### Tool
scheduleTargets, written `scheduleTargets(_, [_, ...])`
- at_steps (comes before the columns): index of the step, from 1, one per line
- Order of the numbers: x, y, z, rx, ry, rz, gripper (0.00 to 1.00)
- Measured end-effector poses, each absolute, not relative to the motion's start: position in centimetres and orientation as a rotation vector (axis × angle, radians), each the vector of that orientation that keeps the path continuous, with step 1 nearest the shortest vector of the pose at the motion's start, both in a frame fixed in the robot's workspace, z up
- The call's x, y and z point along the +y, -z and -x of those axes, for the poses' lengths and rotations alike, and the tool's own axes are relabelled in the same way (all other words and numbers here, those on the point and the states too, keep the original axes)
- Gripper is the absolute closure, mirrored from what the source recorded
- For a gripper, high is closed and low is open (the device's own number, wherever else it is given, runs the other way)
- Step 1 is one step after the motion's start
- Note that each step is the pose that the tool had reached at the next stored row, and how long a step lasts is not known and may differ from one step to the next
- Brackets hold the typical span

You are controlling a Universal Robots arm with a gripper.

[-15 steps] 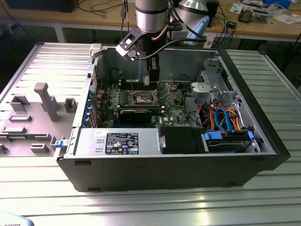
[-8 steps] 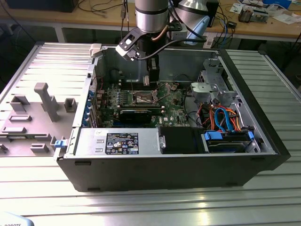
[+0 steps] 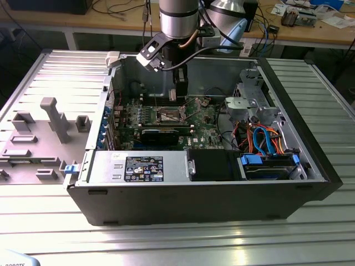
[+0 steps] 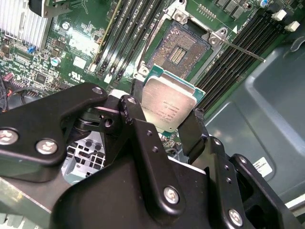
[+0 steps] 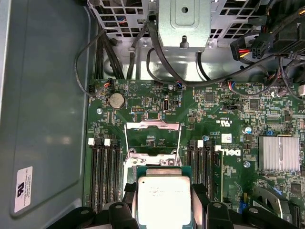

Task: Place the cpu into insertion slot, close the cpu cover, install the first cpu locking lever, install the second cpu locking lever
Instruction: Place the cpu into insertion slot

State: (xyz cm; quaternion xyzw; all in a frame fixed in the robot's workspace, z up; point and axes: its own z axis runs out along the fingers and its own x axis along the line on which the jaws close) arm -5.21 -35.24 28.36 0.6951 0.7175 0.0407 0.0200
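Exterior view: the arm is lowered into the open computer case (image 3: pixel 288 183), which lies on the ribbed metal table (image 3: pixel 183 244). The gripper (image 3: pixel 179 88) hangs over the motherboard (image 3: pixel 205 130), close above the insertion slot (image 3: pixel 169 115). What is held cannot be made out from here. A grey fixture (image 3: pixel 52 119) is seen on the table at the exterior view's left, right beside the case.

Second wrist view: the gripper (image 4: pixel 167 117) is closed to the width of the cpu (image 4: pixel 169 107), which is clamped by its edges between two black fingers (image 4: pixel 193 126), metal top toward the camera. The cpu is held clear of the board and is not seated. The insertion slot (image 4: pixel 183 47) is shown uncovered, its contact field bare. A thin locking lever (image 4: pixel 243 50) is seen sticking out over the memory slots (image 4: pixel 238 62).

First wrist view: the cpu (image 5: pixel 163 198) is again gripped on two sides. Most of the slot is hidden by the chip. The cpu cover (image 5: pixel 152 126) is seen standing open just beyond it, which the second wrist view does not make clear. A finned heatsink (image 5: pixel 279 152) is noted off to one side.
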Motion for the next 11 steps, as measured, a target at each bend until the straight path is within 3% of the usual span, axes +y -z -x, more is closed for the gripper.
scheduleTargets(11, [-34.6, -26.9, 5.3, 2.218, -0.124, -2.166, 0.46])
